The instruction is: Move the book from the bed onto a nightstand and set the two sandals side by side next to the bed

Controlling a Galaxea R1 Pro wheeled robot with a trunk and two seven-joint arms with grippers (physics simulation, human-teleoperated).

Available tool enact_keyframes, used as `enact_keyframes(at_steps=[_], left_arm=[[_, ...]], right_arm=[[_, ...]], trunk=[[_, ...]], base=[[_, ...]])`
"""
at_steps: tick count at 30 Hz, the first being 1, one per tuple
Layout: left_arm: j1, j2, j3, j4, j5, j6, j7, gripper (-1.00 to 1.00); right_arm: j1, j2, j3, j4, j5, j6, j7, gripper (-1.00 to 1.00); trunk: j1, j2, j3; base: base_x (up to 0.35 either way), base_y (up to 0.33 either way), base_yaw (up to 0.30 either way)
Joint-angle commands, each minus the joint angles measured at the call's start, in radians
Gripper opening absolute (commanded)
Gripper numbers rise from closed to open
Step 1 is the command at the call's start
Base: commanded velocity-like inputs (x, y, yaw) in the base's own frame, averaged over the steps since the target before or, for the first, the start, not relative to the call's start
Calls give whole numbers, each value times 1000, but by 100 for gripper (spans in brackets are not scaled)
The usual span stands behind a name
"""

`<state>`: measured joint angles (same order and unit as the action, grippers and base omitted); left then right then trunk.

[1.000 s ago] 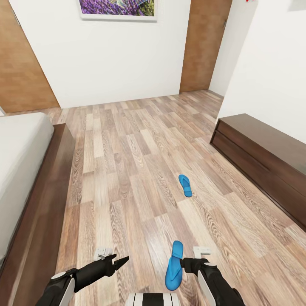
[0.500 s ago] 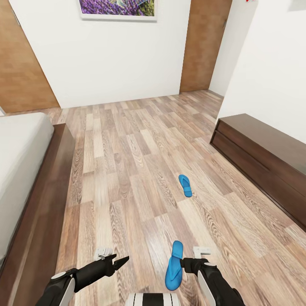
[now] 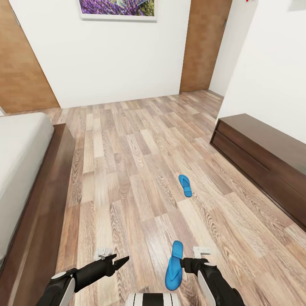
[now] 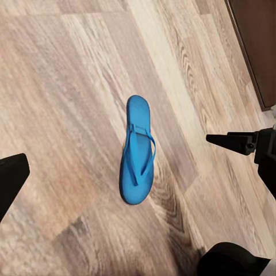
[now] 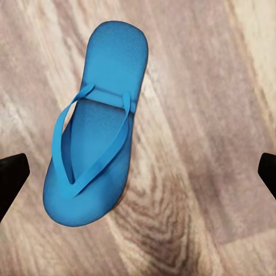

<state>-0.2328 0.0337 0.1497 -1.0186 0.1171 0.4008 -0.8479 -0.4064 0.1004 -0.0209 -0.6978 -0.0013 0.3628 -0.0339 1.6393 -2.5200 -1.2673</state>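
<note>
Two bright blue sandals lie on the wood floor. One sandal is mid-room, the other sandal lies flat just below my right gripper. That gripper is open, with its fingertips wide apart on either side of the sandal and nothing held. My left gripper hovers open over bare floor to the left of that sandal. The bed, with its pale mattress, runs along the left. The book and the nightstand are out of view.
A long low dark-wood cabinet stands against the right wall. Wooden doors flank the white far wall, which carries a purple picture. Wide plank floor lies between bed and cabinet.
</note>
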Motion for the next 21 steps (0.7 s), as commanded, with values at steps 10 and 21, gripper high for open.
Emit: enact_keyframes(at_steps=[10, 21], left_arm=[[0, 0, 1, 1, 7, 9, 0, 100], [0, -1, 1, 2, 6, 9, 1, 100]], right_arm=[[0, 1, -2, -2, 0, 5, -2, 100], [0, 1, -2, -2, 0, 5, -1, 100]], trunk=[[0, 0, -1], [0, 0, -3]], base=[[0, 0, 12], [0, 0, 135]])
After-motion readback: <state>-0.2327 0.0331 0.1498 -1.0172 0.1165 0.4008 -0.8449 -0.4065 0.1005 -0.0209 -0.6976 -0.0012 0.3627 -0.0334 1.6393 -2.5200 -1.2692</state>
